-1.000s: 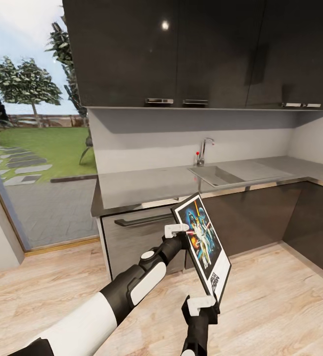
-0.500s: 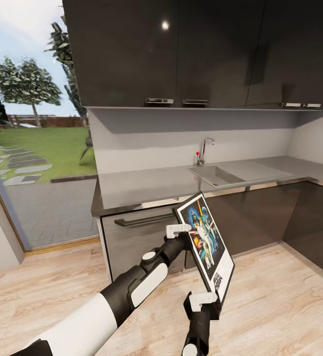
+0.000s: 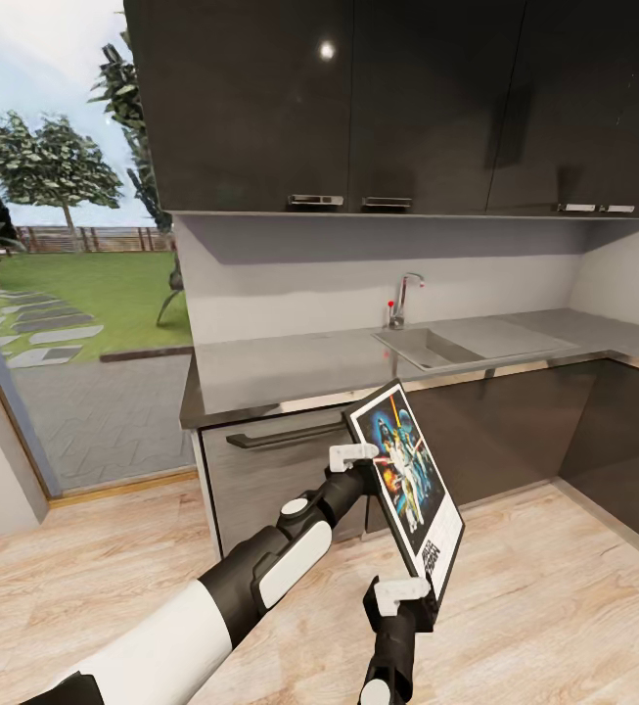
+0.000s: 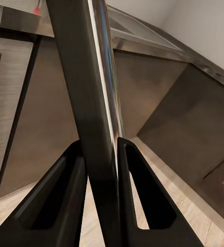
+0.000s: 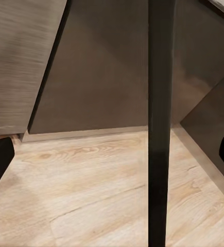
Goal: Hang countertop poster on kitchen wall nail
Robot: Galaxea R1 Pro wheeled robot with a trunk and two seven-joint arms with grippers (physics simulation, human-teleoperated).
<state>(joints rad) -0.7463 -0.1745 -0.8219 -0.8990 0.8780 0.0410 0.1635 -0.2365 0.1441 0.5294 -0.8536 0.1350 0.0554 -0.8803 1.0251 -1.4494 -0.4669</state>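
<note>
1. Our left hand (image 3: 356,458) is clamped on the poster's left edge, its fingers (image 4: 65,200) pressed on both sides of the frame
2. Our right hand (image 3: 404,594) sits at the poster's lower corner; its fingers stand wide apart in the right wrist view, not pinching the edge
3. The poster (image 3: 407,480) hangs tilted in the air, in front of the bench (image 3: 290,367) and above the wooden floor (image 3: 554,607)

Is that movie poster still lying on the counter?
No. The poster is lifted off the countertop, tilted in mid-air, gripped by the left tool.
</note>
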